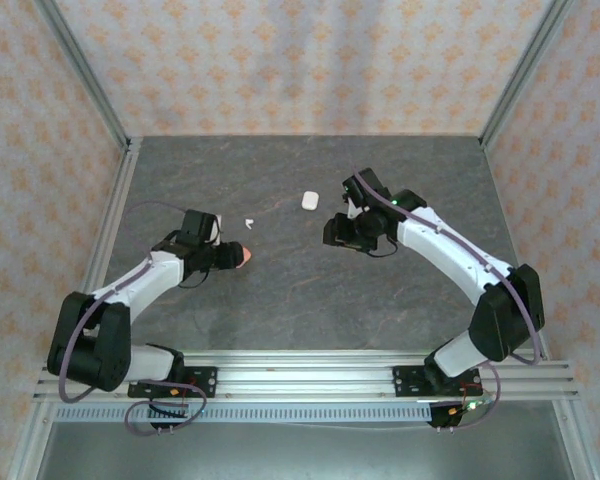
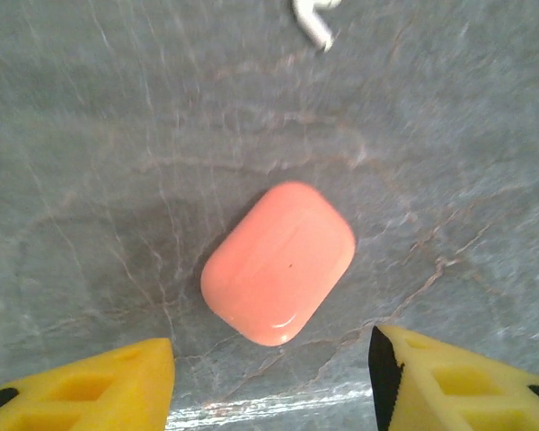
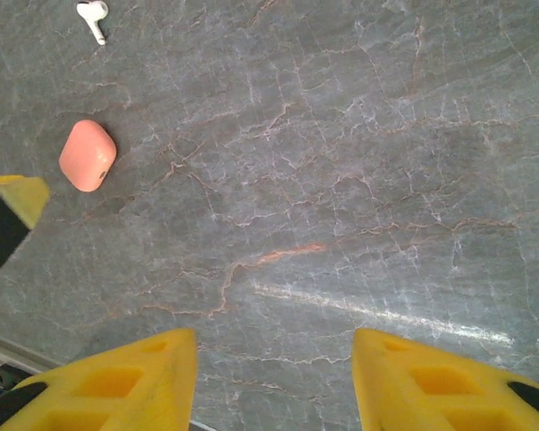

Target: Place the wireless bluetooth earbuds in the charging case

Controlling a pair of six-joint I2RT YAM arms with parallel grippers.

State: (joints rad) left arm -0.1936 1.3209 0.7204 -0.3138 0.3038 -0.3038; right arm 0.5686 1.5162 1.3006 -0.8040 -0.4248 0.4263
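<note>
Your left claw wide, empty; pink case just ahead, long axis diagonal; white earbud beyond. Right claw wide, empty, farther.

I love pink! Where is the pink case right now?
The pink charging case lies closed on the left half of the table, just in front of the open left gripper, with a white earbud a little beyond it.
</note>
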